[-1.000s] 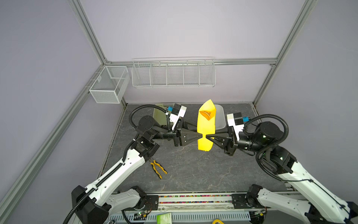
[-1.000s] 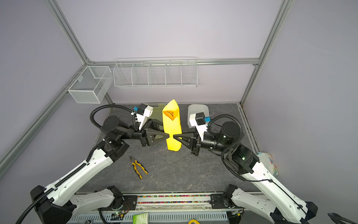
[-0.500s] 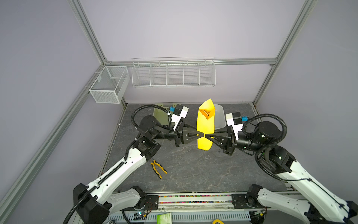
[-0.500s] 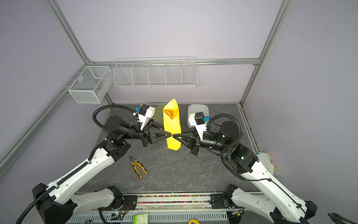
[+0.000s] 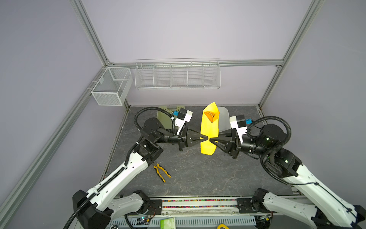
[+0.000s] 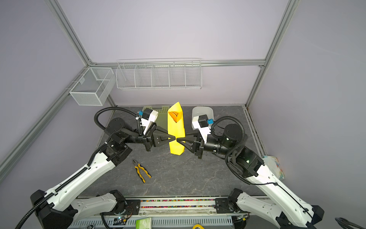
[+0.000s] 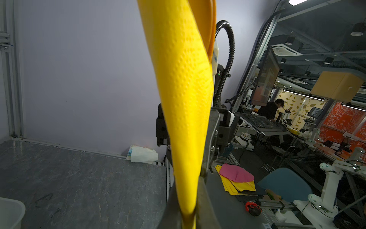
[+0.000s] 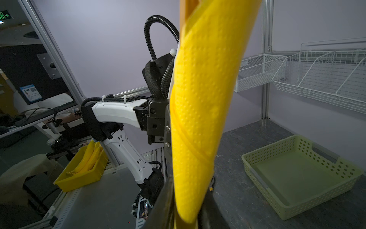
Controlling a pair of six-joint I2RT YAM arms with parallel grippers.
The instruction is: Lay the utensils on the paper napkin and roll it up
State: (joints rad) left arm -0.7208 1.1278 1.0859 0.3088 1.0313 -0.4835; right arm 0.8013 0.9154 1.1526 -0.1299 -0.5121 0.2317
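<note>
Above the table [image 5: 190, 178], the rolled napkin [image 5: 209, 128] stands upright, utensils [image 5: 211, 117] peeking from its top. Left gripper [image 5: 206, 138], from 9 o'clock, pinches it so the wrap prob. won't unroll. The right gripper [image 5: 211, 140], from 3 o'clock, flanks it; grip unclear.

Yellow-and-black pliers [image 5: 162, 172] are lying flat on the grey desk [image 5: 208, 178], toward its front left. A pale green perforated basket [image 8: 297, 172] and a white bin [image 6: 204, 112] are sitting apart at the rear. 1 wire rack [image 5: 177, 76] and 1 mesh box [image 5: 111, 87] are hanging on the walls. A tissue pack [image 6: 274, 166] is lying at the right edge.
</note>
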